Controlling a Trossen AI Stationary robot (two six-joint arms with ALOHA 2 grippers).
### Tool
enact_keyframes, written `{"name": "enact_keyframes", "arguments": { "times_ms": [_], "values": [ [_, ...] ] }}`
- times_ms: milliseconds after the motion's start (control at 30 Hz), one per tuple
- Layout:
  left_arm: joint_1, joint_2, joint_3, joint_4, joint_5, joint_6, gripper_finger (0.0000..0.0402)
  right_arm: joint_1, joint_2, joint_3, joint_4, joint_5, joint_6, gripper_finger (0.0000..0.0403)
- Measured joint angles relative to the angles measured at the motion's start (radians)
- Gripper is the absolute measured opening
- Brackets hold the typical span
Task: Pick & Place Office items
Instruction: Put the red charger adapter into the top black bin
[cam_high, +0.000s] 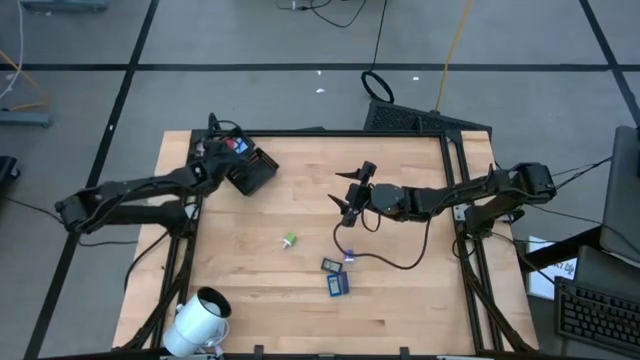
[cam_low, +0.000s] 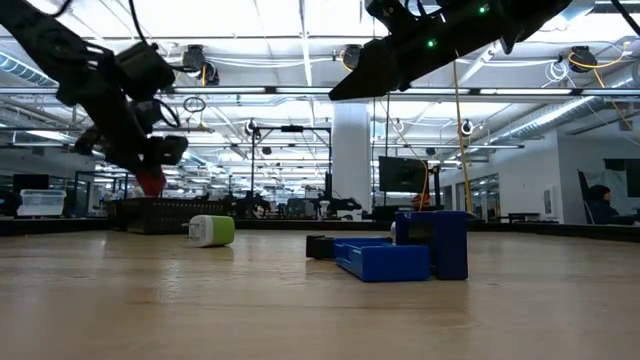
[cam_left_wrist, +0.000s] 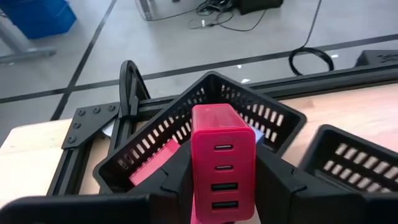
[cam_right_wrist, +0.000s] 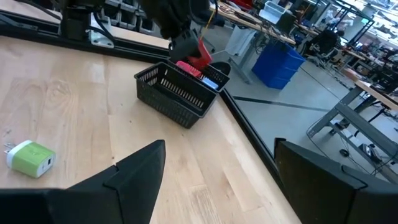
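Red plastic USB charger block (cam_left_wrist: 222, 163) is standing upright, long axis vertical, clamped in the left pincer (cam_left_wrist: 221, 186), hanging directly over the black mesh basket (cam_left_wrist: 273, 118) at the desk's (cam_high: 400, 300) far-left corner. Right pincer (cam_high: 350, 205) is waiting mid-desk, fingers apart.

We see bright, even light everywhere. In the low view, long ceiling lights (cam_low: 300, 25) glow white at the top of the frame, and the arms look like dark shapes against them. The table (cam_high: 400, 290) shows only soft, faint shadows. The near fingers (cam_right_wrist: 134, 180) at the bottom of the right wrist view look blurry.
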Motion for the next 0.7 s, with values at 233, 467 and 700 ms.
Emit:
{"name": "enact_keyframes", "arguments": {
  "times_ms": [233, 467, 700],
  "values": [
    [0.036, 0.114, 0.0, 0.058, -0.01, -0.011, 0.0161, 0.0, 0.0, 0.0, -0.001, 0.0, 0.0, 0.029],
    [0.048, 0.125, 0.0, 0.063, 0.0, 0.031, 0.0136, 0.0, 0.0, 0.0, -0.001, 0.0, 0.006, 0.029],
    [0.048, 0.077, 0.0, 0.061, 0.076, 0.083, 0.013, 0.0, 0.0, 0.0, -0.009, 0.0, 0.006, 0.029]
  ]
}}
